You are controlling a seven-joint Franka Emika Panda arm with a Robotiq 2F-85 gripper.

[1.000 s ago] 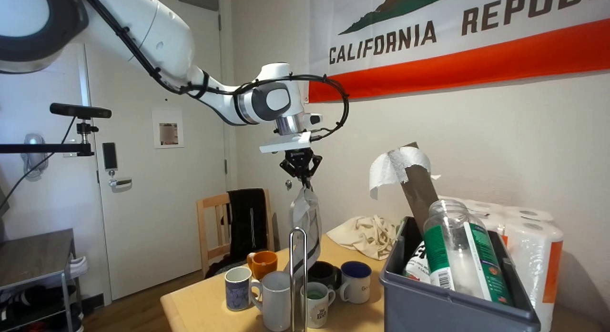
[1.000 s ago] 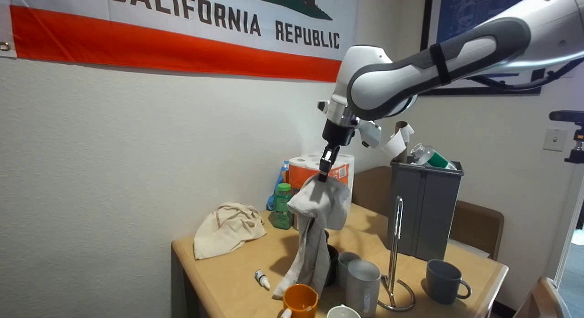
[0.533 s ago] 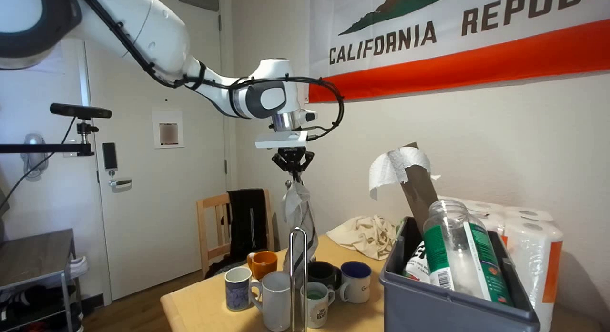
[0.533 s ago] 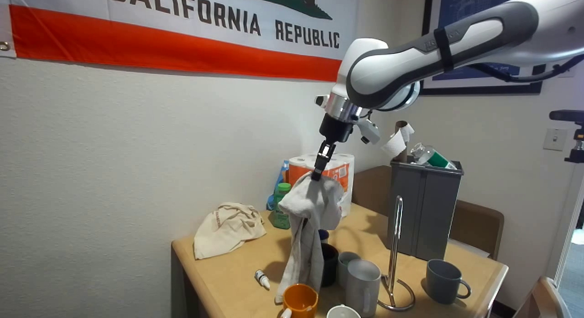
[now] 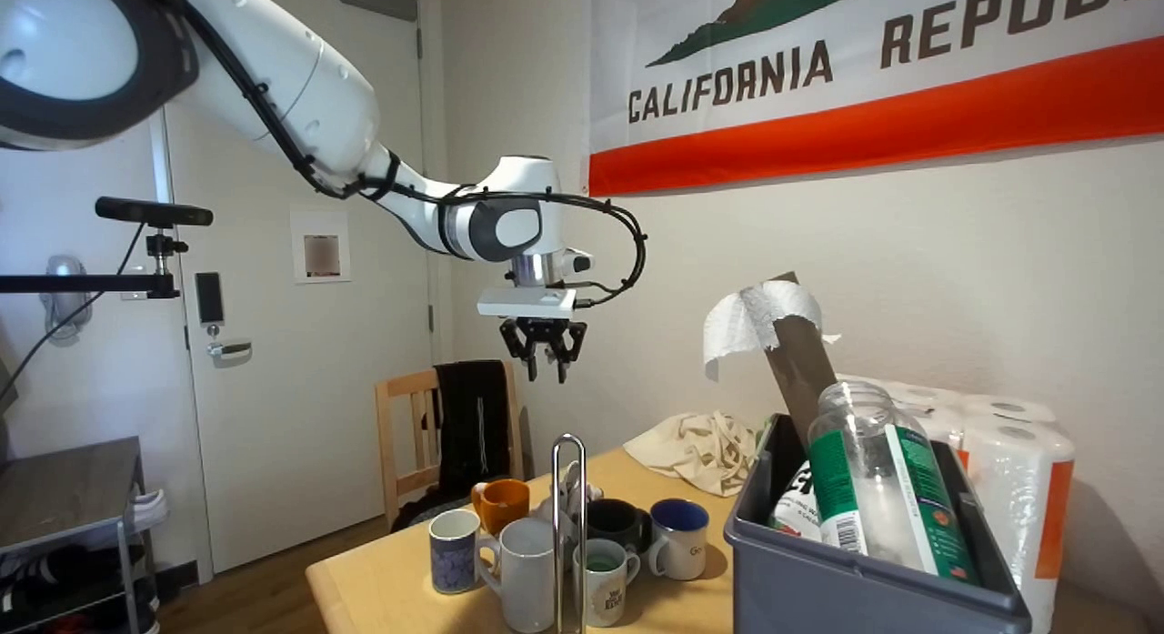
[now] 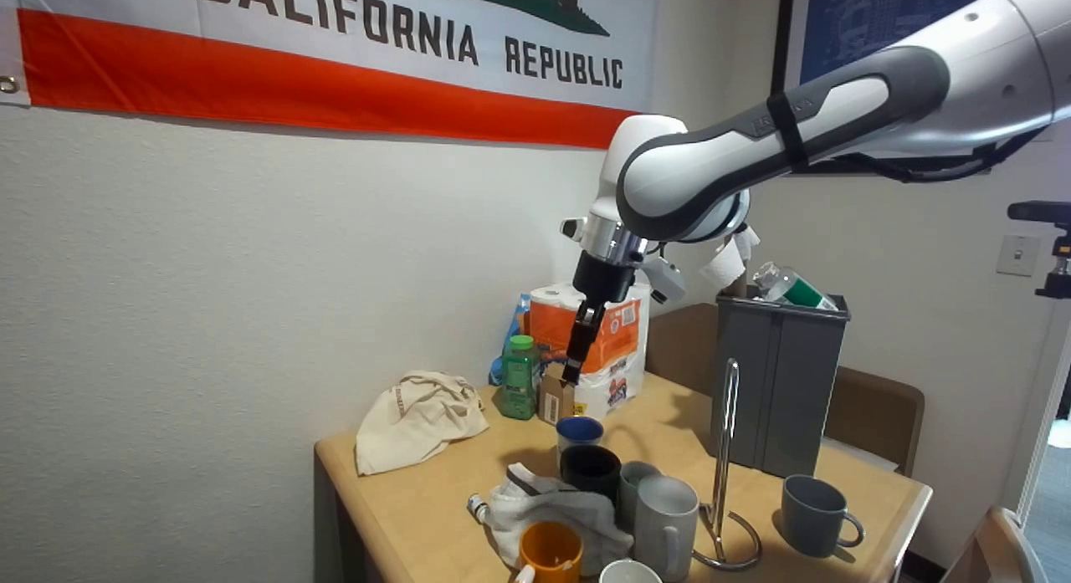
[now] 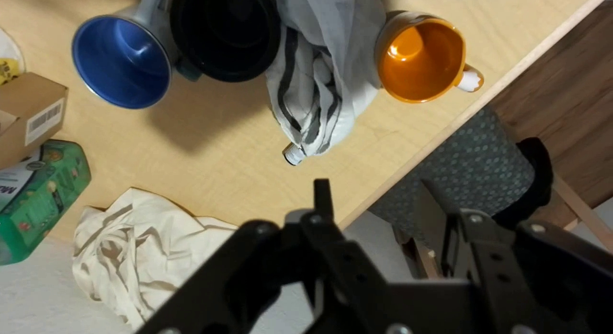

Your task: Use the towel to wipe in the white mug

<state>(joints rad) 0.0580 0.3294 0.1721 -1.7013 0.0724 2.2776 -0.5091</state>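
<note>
Near the centre of an exterior view, your tool (image 5: 547,372) hangs with jaws well apart, holding nothing. The towel (image 6: 569,508) lies crumpled on the tabletop (image 6: 418,499), lower centre of an exterior view, just left of the tall white mug (image 6: 667,524), likely the one meant. No wiping is under way; whether it's done, you can't tell. If not, lifting the towel and working it inside remain.

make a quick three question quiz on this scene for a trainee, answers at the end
1. True or false: the gripper is open and holds nothing.
2. In the wrist view, what lies between the black mug and the orange mug?
a) cardboard box
b) cream cloth
c) towel
3. Fill in: the wall flag reads "California ____".

Key: 1 true; 2 c; 3 Republic
</note>
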